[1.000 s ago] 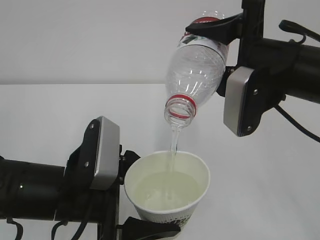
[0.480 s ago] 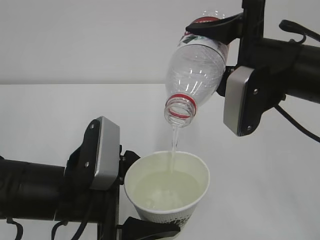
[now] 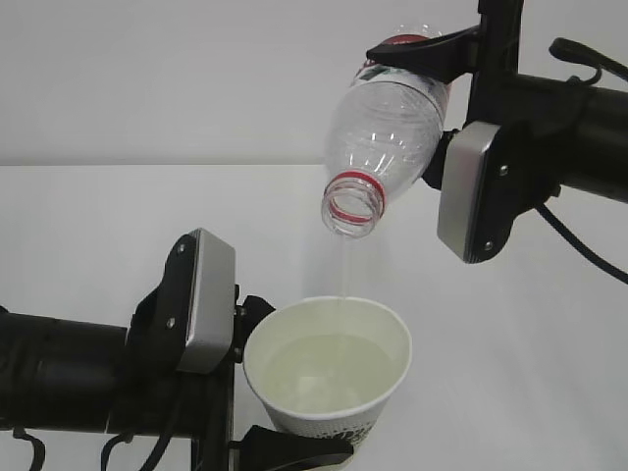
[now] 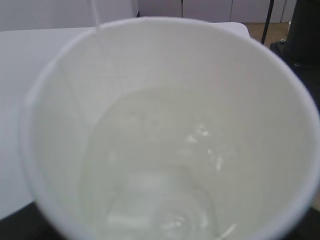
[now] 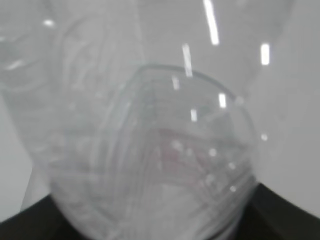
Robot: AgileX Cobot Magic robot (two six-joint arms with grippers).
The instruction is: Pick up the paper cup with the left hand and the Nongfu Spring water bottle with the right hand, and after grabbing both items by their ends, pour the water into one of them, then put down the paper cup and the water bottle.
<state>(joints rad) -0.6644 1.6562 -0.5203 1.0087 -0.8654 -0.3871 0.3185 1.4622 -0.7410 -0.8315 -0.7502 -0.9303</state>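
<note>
Pouring is nearly done — the Nongfu Spring water bottle (image 3: 385, 137), tilted mouth-down in the right hand's (image 3: 432, 108) fingers, looks almost empty above the paper cup (image 3: 329, 378), which the left hand (image 3: 257, 383) grips, water (image 4: 155, 175) inside. Setting both on the worktop (image 3: 98, 235) remains.

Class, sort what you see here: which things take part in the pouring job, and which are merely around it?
In the job: paper cup, water inside it, Nongfu Spring water bottle, left pincer gripping the cup, right pincer gripping the bottle.

Merely around: white table, black cables.
</note>
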